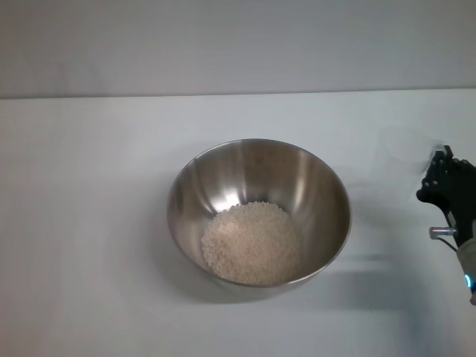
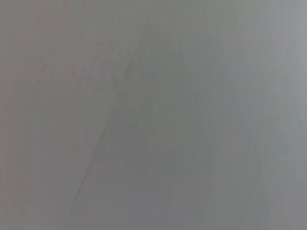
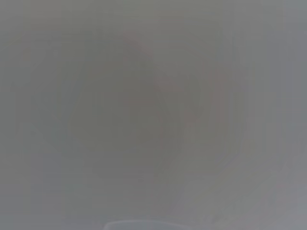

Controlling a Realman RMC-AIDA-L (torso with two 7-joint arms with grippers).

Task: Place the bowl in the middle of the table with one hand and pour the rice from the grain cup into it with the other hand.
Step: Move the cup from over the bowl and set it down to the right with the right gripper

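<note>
Centrally on the table (image 1: 89, 223), the bowl (image 1: 260, 175) is seen holding the rice (image 1: 251, 242). The right gripper (image 1: 439, 175) is seen at the table's right edge beside the faint grain cup (image 1: 405, 149); whether it is clenched cannot be told.

No text, label, brand, number or sign could be read anywhere, neither on the bowl (image 1: 223, 186) nor on the white surface (image 1: 89, 223).

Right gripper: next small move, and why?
Probably move the right gripper further in over the table, to set the cup down: the rice already heaps in the centred bowl, and the grain cup looks empty just beyond the gripper.
</note>
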